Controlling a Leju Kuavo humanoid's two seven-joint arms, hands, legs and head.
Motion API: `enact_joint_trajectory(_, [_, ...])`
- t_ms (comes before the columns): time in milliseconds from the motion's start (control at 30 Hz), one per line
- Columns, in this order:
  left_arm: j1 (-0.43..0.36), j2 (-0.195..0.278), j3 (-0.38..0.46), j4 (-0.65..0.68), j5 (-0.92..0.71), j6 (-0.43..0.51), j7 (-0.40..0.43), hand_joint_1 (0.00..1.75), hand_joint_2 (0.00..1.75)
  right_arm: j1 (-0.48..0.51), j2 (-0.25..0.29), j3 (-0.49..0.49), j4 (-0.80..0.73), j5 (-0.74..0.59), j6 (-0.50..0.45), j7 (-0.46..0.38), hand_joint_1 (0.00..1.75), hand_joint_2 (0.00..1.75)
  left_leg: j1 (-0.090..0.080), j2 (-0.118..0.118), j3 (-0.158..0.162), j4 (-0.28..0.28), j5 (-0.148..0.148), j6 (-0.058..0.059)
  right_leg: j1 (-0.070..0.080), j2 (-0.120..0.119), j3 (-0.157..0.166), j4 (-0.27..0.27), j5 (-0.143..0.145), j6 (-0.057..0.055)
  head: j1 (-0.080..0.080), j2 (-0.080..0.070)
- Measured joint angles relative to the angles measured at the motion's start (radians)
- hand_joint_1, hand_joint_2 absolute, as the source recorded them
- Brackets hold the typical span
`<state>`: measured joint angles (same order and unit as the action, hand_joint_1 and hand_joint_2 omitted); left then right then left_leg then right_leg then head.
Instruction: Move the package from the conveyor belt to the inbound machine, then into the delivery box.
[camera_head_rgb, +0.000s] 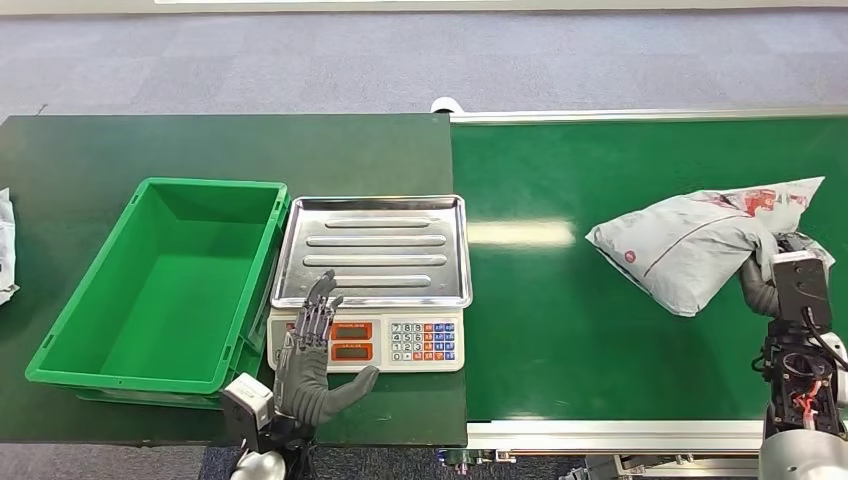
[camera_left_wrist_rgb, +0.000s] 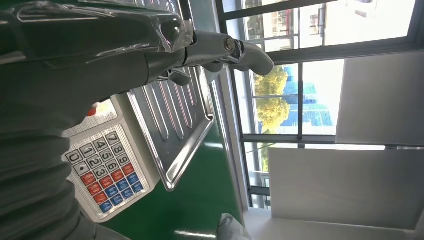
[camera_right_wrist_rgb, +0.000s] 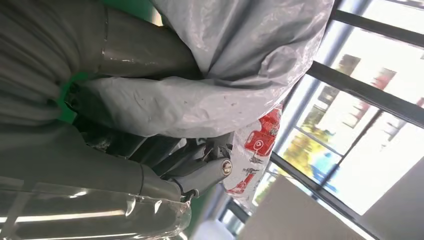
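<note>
Package (camera_head_rgb: 690, 245): gripped by the right hand (camera_head_rgb: 762, 278) over the conveyor belt (camera_head_rgb: 560, 330).
Left hand (camera_head_rgb: 310, 360): held open, empty, over the scale (camera_head_rgb: 372, 290).

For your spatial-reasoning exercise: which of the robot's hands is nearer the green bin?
Left. The left hand hovers over the scale's front, just beside the green bin. The right hand is far across the conveyor belt, gripping the grey package.
</note>
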<state>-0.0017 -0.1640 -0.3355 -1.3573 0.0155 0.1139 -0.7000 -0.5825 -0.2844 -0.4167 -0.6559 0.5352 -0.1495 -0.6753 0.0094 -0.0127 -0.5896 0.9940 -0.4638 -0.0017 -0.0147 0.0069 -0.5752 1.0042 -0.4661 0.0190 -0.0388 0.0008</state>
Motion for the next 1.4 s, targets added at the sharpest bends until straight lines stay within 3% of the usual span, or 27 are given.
enact_joint_trajectory(133, [0.0, -0.002, -0.002, 0.0, -0.006, -0.004, 0.0, 0.0, 1.75, 0.086, 0.043, 0.053, -0.209, -0.075, -0.033, -0.005, 1.75, 1.75, 0.0, 0.0, -0.001, 0.0, 0.0, 0.0, 0.0, 0.0, -0.001, 0.0, 0.0, 0.0, 0.0, 0.0])
enact_joint_trajectory(267, [-0.006, -0.006, -0.003, 0.001, -0.007, -0.023, 0.0, 0.0, 1.75, 0.153, 0.071, 0.139, -0.384, -0.081, -0.145, -0.015, 1.75, 1.75, 0.0, 0.001, -0.001, 0.0, 0.0, 0.0, 0.0, 0.0, -0.001, 0.0, 0.0, 0.0, 0.0, 0.0])
enact_joint_trajectory(400, [-0.035, -0.01, -0.008, 0.01, -0.008, -0.042, 0.0, 0.0, 1.75, 0.216, 0.105, 0.295, -0.546, -0.026, -0.318, -0.022, 1.75, 1.75, 0.0, 0.003, 0.0, 0.0, 0.0, 0.0, 0.001, 0.002, -0.001, 0.0, 0.0, 0.0, 0.0, 0.0])
enact_joint_trajectory(567, [-0.056, -0.012, -0.019, 0.022, -0.012, -0.053, 0.0, 0.0, 1.75, 0.238, 0.156, 0.48, -0.628, 0.113, -0.409, -0.017, 1.75, 1.75, 0.001, 0.003, 0.0, -0.001, 0.0, 0.0, 0.001, 0.003, -0.001, 0.0, 0.0, -0.001, 0.0, 0.0])
enact_joint_trajectory(700, [-0.071, -0.014, -0.026, 0.031, -0.013, -0.067, 0.0, 0.0, 1.75, 0.218, 0.187, 0.6, -0.594, 0.301, -0.436, 0.016, 1.75, 1.75, 0.001, 0.002, 0.0, -0.001, 0.0, 0.0, 0.001, 0.002, -0.001, 0.0, 0.0, -0.001, 0.0, 0.0])
enact_joint_trajectory(900, [-0.104, -0.022, -0.033, 0.056, -0.013, -0.081, 0.0, 0.0, 1.75, 0.109, 0.23, 0.717, -0.397, 0.392, -0.407, 0.059, 1.75, 1.75, 0.001, 0.002, 0.0, 0.0, 0.001, 0.0, 0.001, 0.002, -0.001, 0.0, 0.0, 0.0, 0.0, 0.0])
enact_joint_trajectory(1200, [-0.121, -0.037, -0.043, 0.083, -0.017, -0.092, 0.0, 0.0, 1.75, -0.052, 0.282, 0.768, -0.071, 0.393, -0.273, 0.182, 1.75, 1.75, 0.001, 0.002, 0.001, 0.0, 0.001, 0.0, 0.001, 0.002, -0.001, 0.0, 0.0, -0.001, 0.0, 0.0])
enact_joint_trajectory(1300, [-0.129, -0.042, -0.043, 0.093, -0.021, -0.099, 0.0, 0.0, 1.75, -0.07, 0.294, 0.766, -0.023, 0.349, -0.24, 0.157, 1.75, 1.75, 0.001, 0.003, 0.001, 0.0, 0.0, 0.0, 0.001, 0.002, -0.001, 0.0, 0.0, -0.001, 0.0, 0.0])
enact_joint_trajectory(1400, [-0.141, -0.046, -0.043, 0.105, -0.027, -0.11, 0.0, 0.0, 1.75, -0.073, 0.306, 0.759, -0.01, 0.243, -0.149, 0.062, 1.75, 1.75, 0.001, 0.003, 0.001, 0.0, 0.0, 0.0, 0.001, 0.003, -0.001, 0.0, 0.0, -0.001, 0.0, 0.0])
